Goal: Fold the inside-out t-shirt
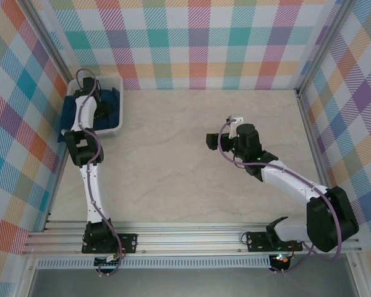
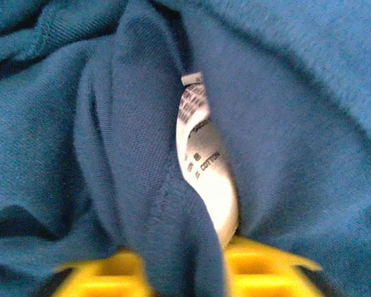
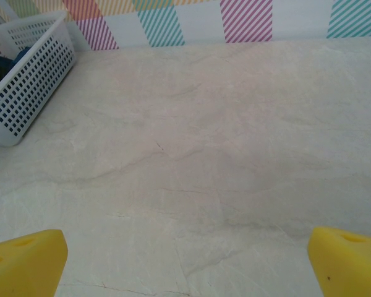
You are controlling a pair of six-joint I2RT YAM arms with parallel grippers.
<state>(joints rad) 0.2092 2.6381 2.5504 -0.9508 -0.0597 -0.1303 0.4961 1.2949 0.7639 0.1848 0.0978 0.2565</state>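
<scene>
Lying bunched, the inside-out t-shirt (image 1: 114, 104) sits in the white basket (image 1: 105, 132) at ten o'clock, a fold by its care label (image 2: 207, 179) pinched in the closed left end effector (image 2: 185, 272). At three o'clock the right end effector (image 1: 210, 141) hangs wide open, empty.

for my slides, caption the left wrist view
Left pincer shut on a fold of the blue t-shirt, white care label showing
</scene>
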